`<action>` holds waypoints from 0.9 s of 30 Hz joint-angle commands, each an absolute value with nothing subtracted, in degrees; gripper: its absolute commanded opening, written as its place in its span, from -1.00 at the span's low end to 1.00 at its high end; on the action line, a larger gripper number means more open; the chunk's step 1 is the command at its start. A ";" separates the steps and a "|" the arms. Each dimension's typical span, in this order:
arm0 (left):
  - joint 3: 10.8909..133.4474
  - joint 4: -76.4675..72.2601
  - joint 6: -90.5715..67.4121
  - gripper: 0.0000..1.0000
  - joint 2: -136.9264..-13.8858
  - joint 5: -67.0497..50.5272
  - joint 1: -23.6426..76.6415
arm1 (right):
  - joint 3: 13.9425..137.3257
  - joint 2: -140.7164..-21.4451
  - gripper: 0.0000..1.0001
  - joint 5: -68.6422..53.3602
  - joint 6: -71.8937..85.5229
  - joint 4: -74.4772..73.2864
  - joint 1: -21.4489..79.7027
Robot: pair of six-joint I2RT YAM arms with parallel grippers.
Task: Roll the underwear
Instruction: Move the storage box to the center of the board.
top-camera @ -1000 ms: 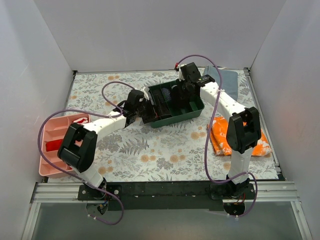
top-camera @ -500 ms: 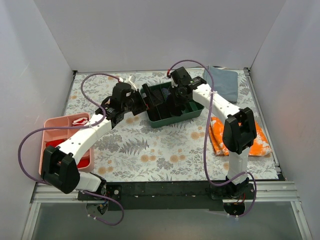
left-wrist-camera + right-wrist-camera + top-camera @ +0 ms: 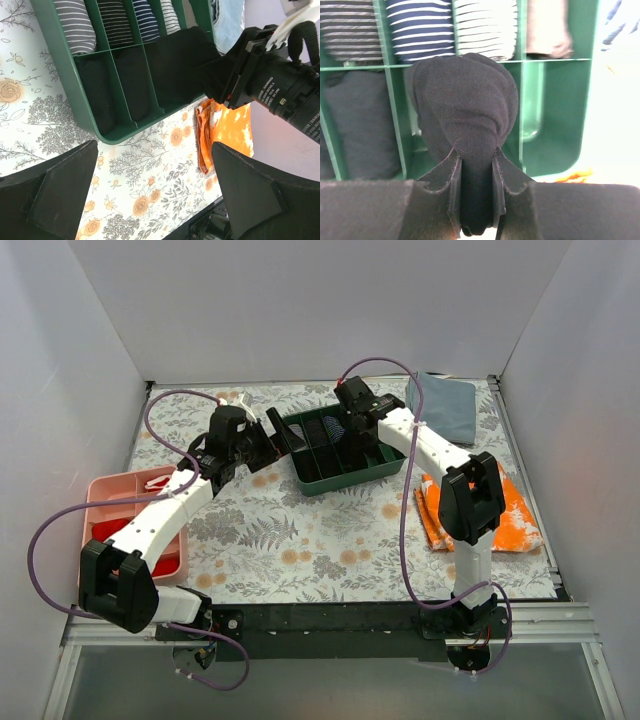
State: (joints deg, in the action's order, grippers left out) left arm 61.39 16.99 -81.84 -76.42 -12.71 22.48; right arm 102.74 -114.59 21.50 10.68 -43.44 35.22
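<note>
one weak spot first: your right gripper [image 3: 475, 200] is pinching only the near end of the underwear [image 3: 465, 100]. most of the roll sticks out past the fingertips w/ nothing under it. it hangs over the front row of the green tray [image 3: 587, 75], over the slot next to the bare end slot [image 3: 532, 105]. can't tell if it's touching the tray or just above it.

risks as i judge them:
- let go too high and the roll prob springs loose, since nothing binds it but the pinch.
- the fat far end looks wider than the slot, so it could snag on a divider and sit half in, half out.
- push down hard and the light tray may skid on the table cover [image 3: 300, 540].
- the loose hem flaps by the fingers could drag the roll back out as you pull away.
- your left gripper [image 3: 155, 195] is spread wide and holds nothing. it sits near the tray's left end, so a stray move could bump the wall.

materials: the underwear is soft matte black knit, a rounded lump tapering toward the pinch. the tray is hard glossy green plastic w/ thin upright dividers in 2 rows. striped rolls [image 3: 422, 27] and a plain beige-brown one fill the back row and dark rolls sit in front. the cover is flat w/ a floral print. an orange cloth [image 3: 225, 130] lies rumpled off to the right.
</note>
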 commanded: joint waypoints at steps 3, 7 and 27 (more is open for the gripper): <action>60.64 18.02 -80.95 0.96 -74.44 -13.71 21.80 | 105.12 -111.97 -0.97 27.69 10.72 -41.92 34.98; 60.73 17.84 -80.86 0.96 -75.50 -14.50 21.71 | 106.43 -114.16 -0.97 27.16 10.11 -42.98 36.38; 59.33 18.28 -80.68 0.96 -75.59 -15.47 21.09 | 104.68 -117.43 -0.97 23.73 12.31 -42.28 39.90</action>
State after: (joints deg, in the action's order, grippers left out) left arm 60.01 17.98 -81.38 -76.53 -14.59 21.47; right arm 105.30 -119.48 23.90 10.98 -43.53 40.36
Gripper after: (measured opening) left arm 0.981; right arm 0.261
